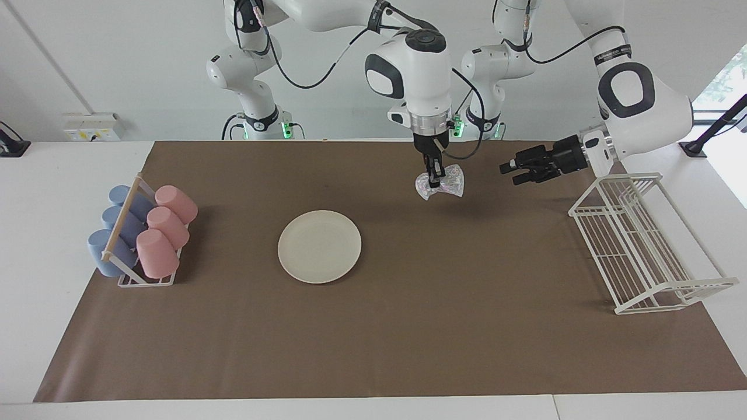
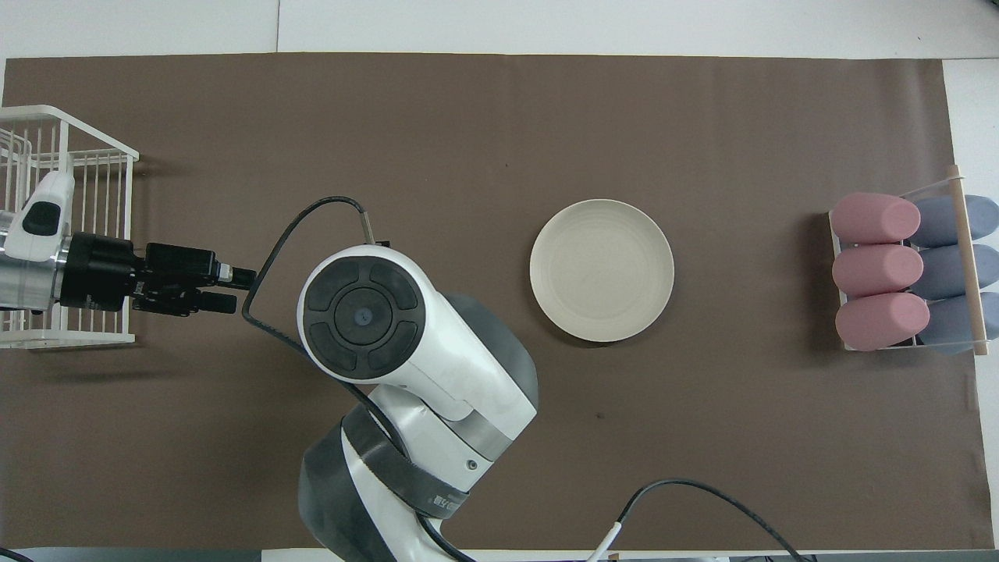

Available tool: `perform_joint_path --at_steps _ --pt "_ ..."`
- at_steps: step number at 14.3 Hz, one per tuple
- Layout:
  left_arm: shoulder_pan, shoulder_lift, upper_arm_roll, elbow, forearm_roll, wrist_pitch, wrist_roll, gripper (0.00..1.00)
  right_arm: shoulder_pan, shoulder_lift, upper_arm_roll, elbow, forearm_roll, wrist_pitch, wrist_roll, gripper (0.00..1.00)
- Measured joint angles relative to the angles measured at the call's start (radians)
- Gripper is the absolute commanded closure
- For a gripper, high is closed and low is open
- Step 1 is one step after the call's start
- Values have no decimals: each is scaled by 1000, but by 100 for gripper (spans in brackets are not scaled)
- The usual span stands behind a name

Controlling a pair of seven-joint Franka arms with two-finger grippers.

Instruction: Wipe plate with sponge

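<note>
Bare plate [image 1: 319, 247]; sponge [image 1: 440, 182] aloft

1 plate [image 1: 319, 247], 1 sponge [image 1: 440, 182], 3 pink cups [image 1: 166, 231], 3 blue cups [image 1: 117, 221], 2 racks [image 1: 642, 245]

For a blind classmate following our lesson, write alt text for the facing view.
The right gripper holds a glittery sponge in the air over the brown mat, away from the cream plate. The left gripper moves, open, beside a white wire rack.
</note>
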Motion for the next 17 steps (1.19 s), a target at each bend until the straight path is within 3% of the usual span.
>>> perform_joint_path --at_steps 3,6,10,11,13,15,17 --pt "0 1 -1 -113 -165 -12 148 0 0 1 -4 3 -1 0 3 100" --pt "-3 1 -8 -149 -286 -50 181 0 -1 2 -9 4 -1 0 3 100" --pt "-82 6 -15 -150 -328 -32 203 0 -1 2 -9 5 -1 0 3 100" --pt "-94 7 -15 -150 -330 -23 206 6 -1 2 -9 6 -1 0 3 100" --pt "-107 7 -15 -150 -330 -12 212 49 -1 2 -9 6 -1 0 3 100" --pt "-109 7 -14 -150 -330 -8 216 99 -1 2 -9 7 -1 0 3 100" --pt "-112 7 -14 -150 -330 -5 220 100 -1 2 -9 8 -1 0 3 100"
